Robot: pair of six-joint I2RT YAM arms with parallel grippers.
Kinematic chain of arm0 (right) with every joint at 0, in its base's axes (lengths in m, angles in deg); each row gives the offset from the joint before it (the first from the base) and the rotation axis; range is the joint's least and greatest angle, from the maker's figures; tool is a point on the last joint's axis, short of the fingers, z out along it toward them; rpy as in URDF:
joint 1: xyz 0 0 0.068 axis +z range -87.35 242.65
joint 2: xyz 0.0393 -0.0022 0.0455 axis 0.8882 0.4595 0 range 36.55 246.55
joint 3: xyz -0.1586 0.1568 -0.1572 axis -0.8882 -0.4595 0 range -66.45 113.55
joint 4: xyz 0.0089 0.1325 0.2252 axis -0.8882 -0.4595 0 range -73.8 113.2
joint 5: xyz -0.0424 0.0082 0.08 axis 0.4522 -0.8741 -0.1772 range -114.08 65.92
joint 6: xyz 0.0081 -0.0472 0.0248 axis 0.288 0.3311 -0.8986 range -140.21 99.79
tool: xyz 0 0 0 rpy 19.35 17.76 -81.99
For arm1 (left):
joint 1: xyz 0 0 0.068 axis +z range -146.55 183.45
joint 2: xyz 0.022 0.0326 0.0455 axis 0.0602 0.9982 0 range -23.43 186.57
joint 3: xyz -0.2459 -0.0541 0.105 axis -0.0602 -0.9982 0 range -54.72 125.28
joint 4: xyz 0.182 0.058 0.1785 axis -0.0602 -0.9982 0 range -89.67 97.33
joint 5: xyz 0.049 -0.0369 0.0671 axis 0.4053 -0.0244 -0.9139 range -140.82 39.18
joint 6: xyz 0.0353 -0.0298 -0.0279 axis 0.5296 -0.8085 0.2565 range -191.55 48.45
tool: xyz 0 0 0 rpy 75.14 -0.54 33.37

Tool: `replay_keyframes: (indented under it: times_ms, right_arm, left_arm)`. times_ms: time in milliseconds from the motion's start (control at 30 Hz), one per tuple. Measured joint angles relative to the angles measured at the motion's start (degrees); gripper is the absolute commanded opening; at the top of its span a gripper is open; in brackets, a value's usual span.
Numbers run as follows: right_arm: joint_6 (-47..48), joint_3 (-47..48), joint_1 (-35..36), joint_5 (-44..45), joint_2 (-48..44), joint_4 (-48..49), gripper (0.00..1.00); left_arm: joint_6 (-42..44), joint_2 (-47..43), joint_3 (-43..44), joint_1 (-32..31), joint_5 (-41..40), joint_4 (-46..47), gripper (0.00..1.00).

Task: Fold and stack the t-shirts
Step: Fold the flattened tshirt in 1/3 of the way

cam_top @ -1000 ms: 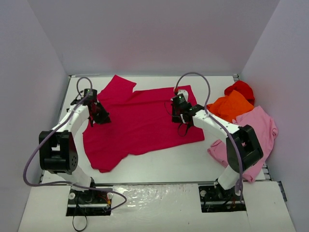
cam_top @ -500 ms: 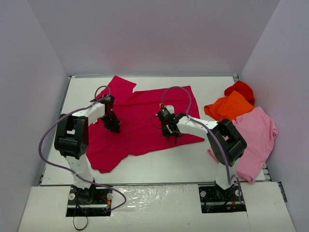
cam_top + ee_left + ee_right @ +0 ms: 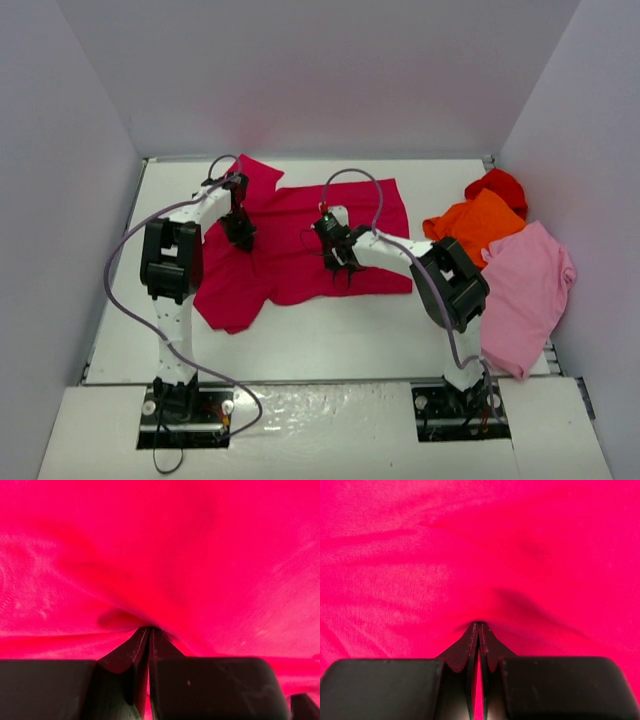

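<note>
Spreading across the middle of the table [image 3: 330, 330], the crimson-magenta shirt [image 3: 300, 250] is held pinched at two spots.
The light pink shirt [image 3: 525, 290] is draped at the right edge, with the orange shirt [image 3: 478, 222] and red shirt [image 3: 497, 184] bunched on its far side. Crimson-magenta cloth is nipped between the pressed-together fingers of the left gripper [image 3: 149, 630] and the right gripper [image 3: 479, 625].
</note>
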Motion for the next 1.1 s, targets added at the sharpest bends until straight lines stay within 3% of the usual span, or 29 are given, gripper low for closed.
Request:
replay_keyframes:
  times_ms: [367, 533, 733, 867, 967, 1100]
  right_arm:
    - [1.10, 2.62, -0.23, 0.19, 3.11, 4.85, 0.00]
    - [1.23, 2.11, -0.26, 0.33, 2.99, 6.02, 0.00]
    - [1.48, 0.26, -0.47, 0.57, 1.60, 7.29, 0.00]
    - [1.92, -3.49, -1.88, 2.44, -2.01, 4.64, 0.00]
    - [2.58, -5.43, -4.90, 3.07, -5.24, 2.65, 0.00]
    - [2.93, -7.04, -12.22, 2.02, -7.77, 2.53, 0.00]
  left_arm:
    - [4.51, 9.08, 18.24, 5.67, -2.05, -6.38, 0.00]
    - [6.90, 8.29, 20.99, 7.91, -0.37, -8.48, 0.00]
    - [9.85, 1.28, 15.25, 7.32, 3.19, -10.39, 0.00]
    - [10.52, -8.04, 6.74, 6.95, 3.45, -10.18, 0.00]
    - [10.39, -15.79, -0.99, 6.97, 3.37, -8.27, 0.00]
    - [9.92, -18.05, -6.96, 6.97, 3.22, -6.77, 0.00]
